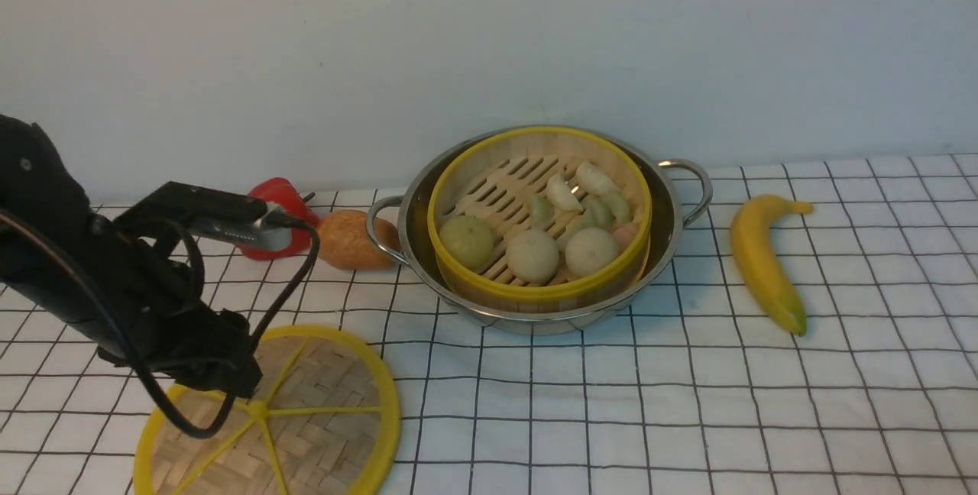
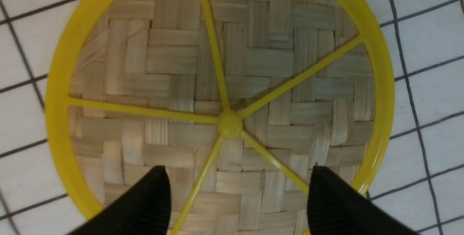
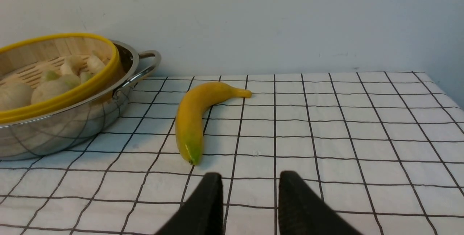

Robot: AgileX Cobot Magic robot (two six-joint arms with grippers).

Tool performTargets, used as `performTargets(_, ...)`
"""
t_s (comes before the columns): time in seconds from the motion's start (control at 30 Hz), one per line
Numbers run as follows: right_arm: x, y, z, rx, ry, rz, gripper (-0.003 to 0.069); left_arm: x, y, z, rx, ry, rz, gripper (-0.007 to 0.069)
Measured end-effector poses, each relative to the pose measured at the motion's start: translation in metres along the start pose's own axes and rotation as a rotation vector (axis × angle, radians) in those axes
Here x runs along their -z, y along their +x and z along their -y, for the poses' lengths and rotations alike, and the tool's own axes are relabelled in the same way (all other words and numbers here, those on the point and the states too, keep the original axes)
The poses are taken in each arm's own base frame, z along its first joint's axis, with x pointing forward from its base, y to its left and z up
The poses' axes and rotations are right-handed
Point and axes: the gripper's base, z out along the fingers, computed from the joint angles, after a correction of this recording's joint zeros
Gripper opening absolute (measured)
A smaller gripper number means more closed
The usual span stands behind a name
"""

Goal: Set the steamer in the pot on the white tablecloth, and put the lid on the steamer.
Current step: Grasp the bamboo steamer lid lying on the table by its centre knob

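The steamer (image 1: 539,292), a bamboo basket with yellow rims and toy buns and dumplings inside, sits in the shiny pot (image 1: 672,224) at the back middle of the white tablecloth (image 1: 688,403). The lid (image 1: 321,403), a flat woven disc with yellow spokes, lies on the cloth at the front left. My left gripper (image 2: 237,173) is open and empty just above the lid (image 2: 232,82), its fingertips either side of a spoke near the middle. My right gripper (image 3: 250,177) is open and empty, low over the cloth, with the steamer (image 3: 72,93) and pot (image 3: 54,133) off to one side.
A yellow banana (image 1: 756,262) lies right of the pot, just ahead of my right gripper in the right wrist view (image 3: 192,115). A red pepper (image 1: 286,197) and a bread roll (image 1: 348,239) lie left of the pot. A wall stands behind the table.
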Motion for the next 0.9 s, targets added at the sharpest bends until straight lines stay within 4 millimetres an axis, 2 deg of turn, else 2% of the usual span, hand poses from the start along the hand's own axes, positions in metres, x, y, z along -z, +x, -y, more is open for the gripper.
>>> performTargets(0.2, 0.0, 0.0, 0.0, 0.0, 0.0, 0.0, 0.024, -0.03, -0.006, -0.004, 0.014, 0.059, -0.046, 0.0445)
performTargets(0.33, 0.0, 0.0, 0.0, 0.0, 0.0, 0.0, 0.024, -0.038, -0.008, -0.007, 0.015, 0.054, -0.043, 0.0398)
performTargets(0.6, 0.0, 0.0, 0.0, 0.0, 0.0, 0.0, 0.024, -0.061, -0.009, -0.013, 0.025, 0.064, -0.096, 0.0387)
performTargets(0.77, 0.0, 0.0, 0.0, -0.003, 0.0, 0.0, 0.024, -0.062, -0.01, -0.015, 0.018, 0.055, -0.097, 0.0379)
performTargets(0.9, 0.0, 0.0, 0.0, -0.005, 0.0, 0.0, 0.024, -0.063, -0.01, -0.016, 0.012, 0.047, -0.099, 0.0253)
